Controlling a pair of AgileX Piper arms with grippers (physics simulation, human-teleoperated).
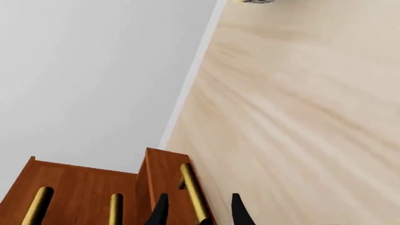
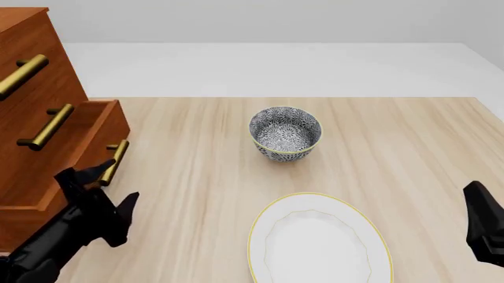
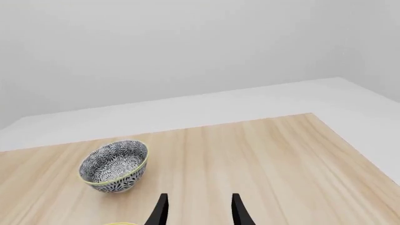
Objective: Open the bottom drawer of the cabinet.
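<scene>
The cabinet [image 2: 32, 71] is a tall reddish-brown chest at the table's left edge, with three brass bar handles. Its bottom drawer [image 2: 101, 127] sticks out partway toward the table's middle. My left gripper [image 2: 106, 177] is at that drawer's brass handle [image 2: 118, 158]. In the left wrist view the handle [image 1: 192, 190] runs between the two black fingers, nearer one of them, and the left gripper [image 1: 200, 213] is open around it. The drawer front [image 1: 164, 176] stands proud of the cabinet face [image 1: 81, 192]. My right gripper [image 3: 198, 212] is open and holds nothing, low at the table's right [image 2: 484, 227].
A black-and-white patterned bowl [image 2: 285, 132] stands mid-table, also in the right wrist view [image 3: 114, 166]. A white plate with a yellow rim [image 2: 260, 227] lies near the front edge. The two upper drawers are closed, their handles [image 2: 47, 125] [image 2: 22, 73] jutting out.
</scene>
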